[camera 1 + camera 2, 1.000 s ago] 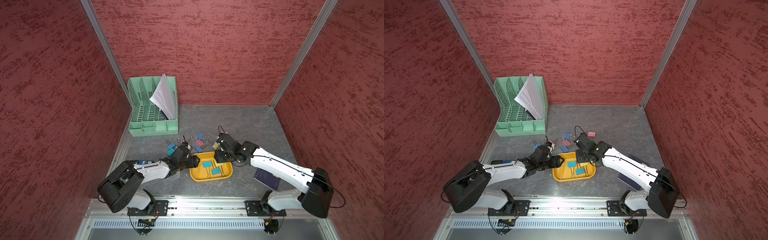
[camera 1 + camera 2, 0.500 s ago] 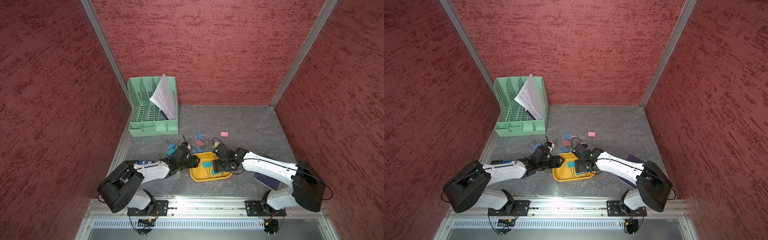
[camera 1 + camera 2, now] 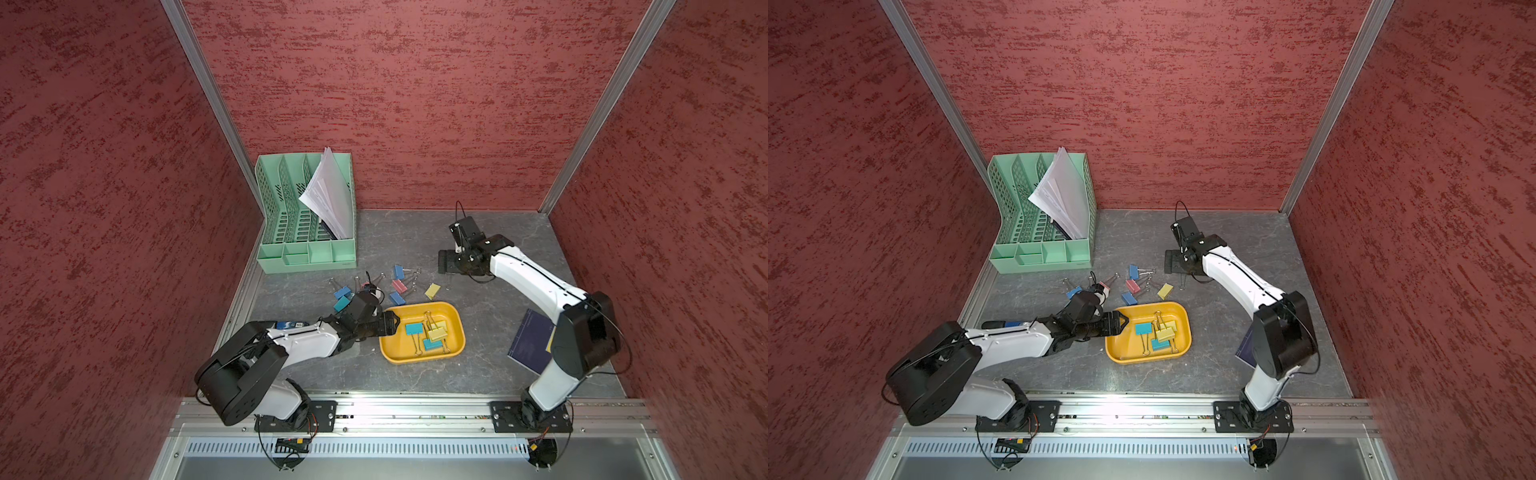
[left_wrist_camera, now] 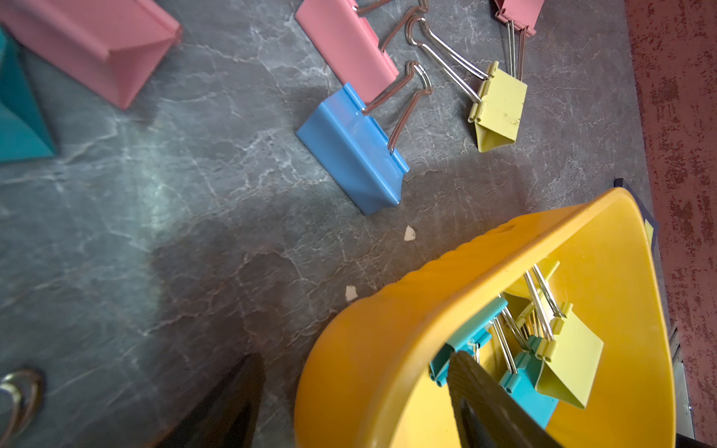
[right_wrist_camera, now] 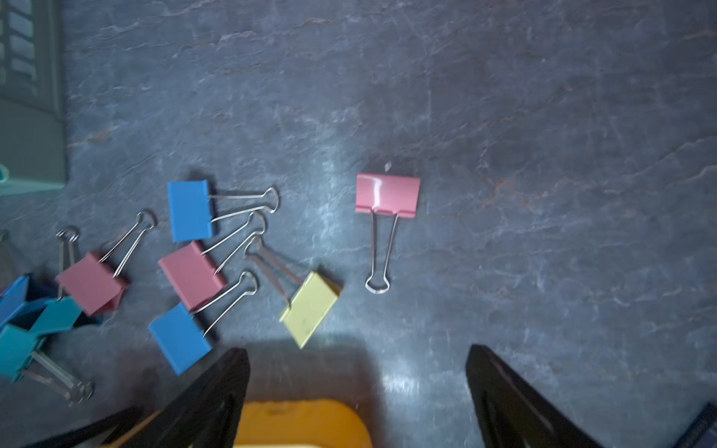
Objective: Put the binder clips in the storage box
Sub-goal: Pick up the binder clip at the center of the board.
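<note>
Over the far side of the worktop (image 3: 399, 232), well apart from the storage box (image 3: 419, 306), we now find the right gripper (image 3: 447, 262). Half a second ago it hung directly above the box, so the arm has swung back. Its jaws have spread wide and nothing sits between them, as the right wrist view makes plain. We read this as a drop just finished. The box holds two teal clips (image 3: 414, 329) and some yellow clips (image 3: 437, 333) lying together on its floor, though we cannot tell which one has only just landed.

Beneath the right gripper lies a lone pink clip (image 5: 388, 192), flat on the worktop with its wire handles pointing back toward the gripper. The arm hides it in both top views. We judge it the likely next pick.

The left gripper (image 3: 390, 324) has not shifted. It straddles the end of the box nearest its own arm, with one finger (image 4: 489, 407) inside and the other outside. The jaws are apart and do not pinch the wall.

Much remains to do. A loose yellow clip (image 3: 433, 291) lies near the box's far rim, and a scatter of blue, pink and teal loose clips (image 3: 399, 285) lies between the box and the green file rack (image 3: 307, 249).
</note>
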{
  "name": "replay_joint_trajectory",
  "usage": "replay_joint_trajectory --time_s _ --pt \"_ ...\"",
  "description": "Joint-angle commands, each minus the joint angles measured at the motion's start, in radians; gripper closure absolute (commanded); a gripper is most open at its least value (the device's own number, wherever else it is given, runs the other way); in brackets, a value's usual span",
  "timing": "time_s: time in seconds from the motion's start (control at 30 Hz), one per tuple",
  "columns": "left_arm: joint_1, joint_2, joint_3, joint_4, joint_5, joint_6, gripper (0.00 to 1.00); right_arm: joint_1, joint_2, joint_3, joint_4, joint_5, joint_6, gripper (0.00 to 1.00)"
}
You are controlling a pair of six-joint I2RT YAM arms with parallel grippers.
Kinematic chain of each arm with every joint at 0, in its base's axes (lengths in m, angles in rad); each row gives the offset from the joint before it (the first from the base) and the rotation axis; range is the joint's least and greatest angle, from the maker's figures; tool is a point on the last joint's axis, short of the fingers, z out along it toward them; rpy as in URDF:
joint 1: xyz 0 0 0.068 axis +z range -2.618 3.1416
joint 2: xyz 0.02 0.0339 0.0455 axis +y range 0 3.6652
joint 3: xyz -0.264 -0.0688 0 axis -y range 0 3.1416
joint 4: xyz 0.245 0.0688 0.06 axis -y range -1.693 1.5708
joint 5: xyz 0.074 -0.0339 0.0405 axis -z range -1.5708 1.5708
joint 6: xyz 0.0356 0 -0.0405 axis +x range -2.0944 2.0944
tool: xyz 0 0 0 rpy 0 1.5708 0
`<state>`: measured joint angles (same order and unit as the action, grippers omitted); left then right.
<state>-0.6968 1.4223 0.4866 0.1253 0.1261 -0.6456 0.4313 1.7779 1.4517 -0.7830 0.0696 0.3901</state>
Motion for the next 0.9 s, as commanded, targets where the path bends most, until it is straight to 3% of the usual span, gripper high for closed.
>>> replay_joint_trajectory --time_s 0.0,0.87 --pt "-0.004 0.043 -0.017 -0.075 -0.003 0.003 0.21 -0.019 0.105 0.063 0.001 -0.034 -0.054 0.07" --pt "-0.004 0.056 -0.021 -0.065 0.004 0.003 0.21 -0.074 0.382 0.221 0.025 0.013 -0.020 0.08"
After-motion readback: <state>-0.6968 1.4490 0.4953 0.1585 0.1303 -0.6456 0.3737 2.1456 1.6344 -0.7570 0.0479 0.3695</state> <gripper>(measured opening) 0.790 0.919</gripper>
